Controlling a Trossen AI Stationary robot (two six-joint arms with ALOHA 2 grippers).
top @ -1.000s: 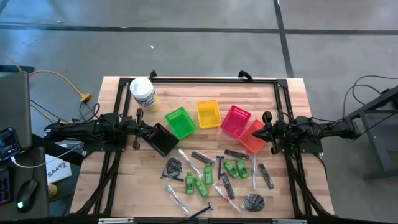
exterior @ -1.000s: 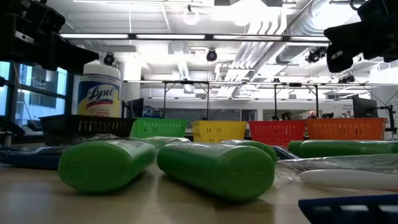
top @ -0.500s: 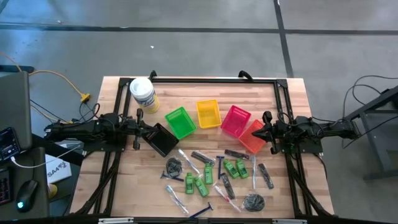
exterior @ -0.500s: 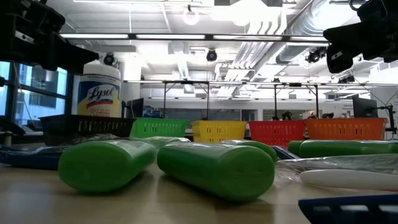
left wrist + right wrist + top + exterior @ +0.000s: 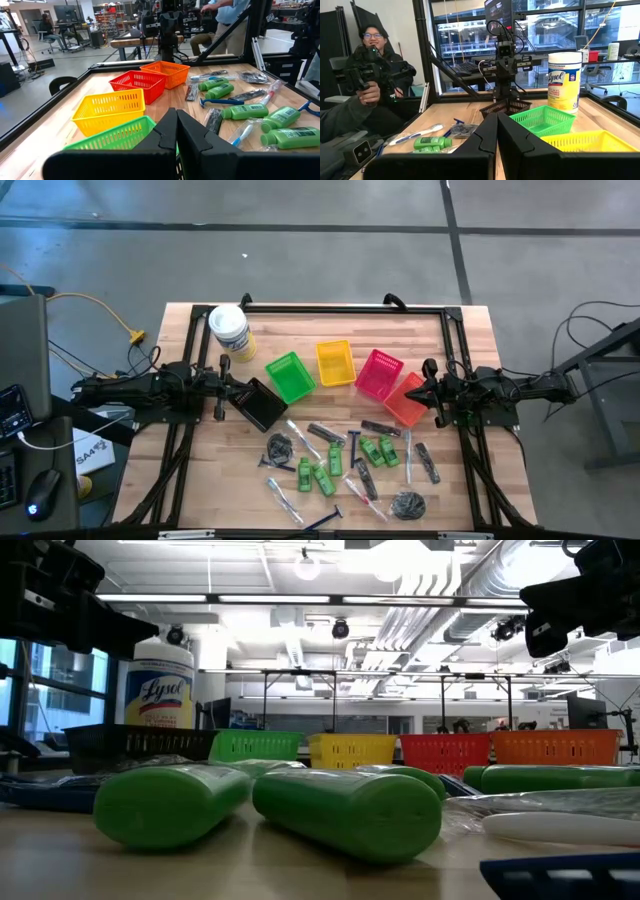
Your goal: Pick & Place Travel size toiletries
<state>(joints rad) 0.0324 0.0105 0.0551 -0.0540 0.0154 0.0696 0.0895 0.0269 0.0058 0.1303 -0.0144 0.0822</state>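
High view, left to right: my left gripper (image 5: 226, 387) is sitting at the table's left edge, fingers clenched on nothing, tips just beside the black basket (image 5: 262, 404). Lysol wipes tub (image 5: 229, 331) is standing at the far left corner. Baskets are running in a row across the middle: black, green basket (image 5: 290, 376), yellow basket (image 5: 335, 363), red basket (image 5: 379, 374), orange basket (image 5: 405, 399).

Toiletries are lying scattered on the wood on the near side of the baskets, none in a basket: dark coiled bundle (image 5: 280, 449), green mini bottles (image 5: 320, 475), more green bottles (image 5: 378, 450), blue-handled razor (image 5: 352, 446), clear-wrapped toothbrush (image 5: 282, 497), black comb (image 5: 428, 462), second coiled bundle (image 5: 407, 504).

My right gripper (image 5: 428, 392) is waiting at the right edge, fingers also clenched empty, tips beside the orange basket.

Low view: two green bottles (image 5: 345, 811) are lying on their sides up close.

Right wrist view: person (image 5: 372, 95) is sitting beyond the table, holding a dark handheld device.
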